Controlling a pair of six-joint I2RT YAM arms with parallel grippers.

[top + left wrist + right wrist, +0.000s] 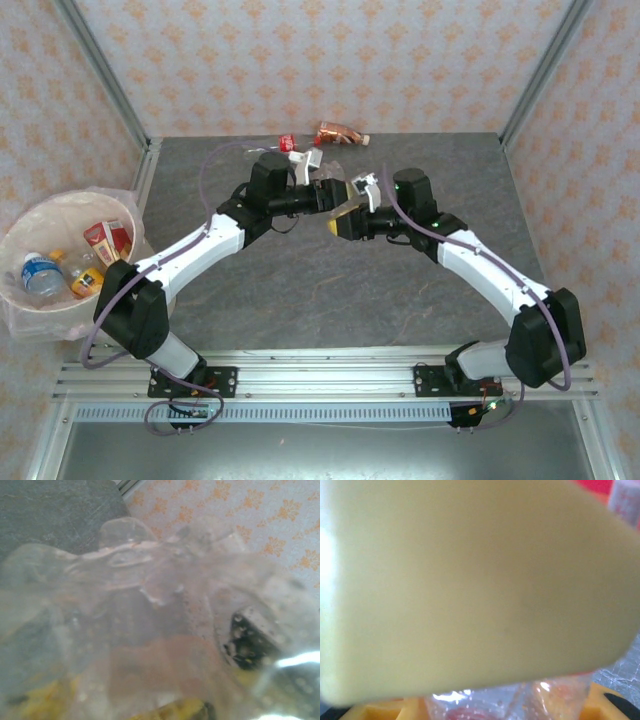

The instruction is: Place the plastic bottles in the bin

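Left claw [322,195] and right claw [345,218] meet at a crushed bottle [150,605] above the open table [330,290]. I cannot tell how far the left is open; the right is about half open. The bin [45,322] sits beyond the left edge.

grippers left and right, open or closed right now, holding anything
left gripper: cannot tell, a crumpled clear bottle crowds its camera
right gripper: partly closed, that bottle lies between its yellow fingers, gripped

Both arms bent inward; L gripper [330,192] & R gripper [345,218] tip-to-tip; L jaw state unclear, R jaws about half open.
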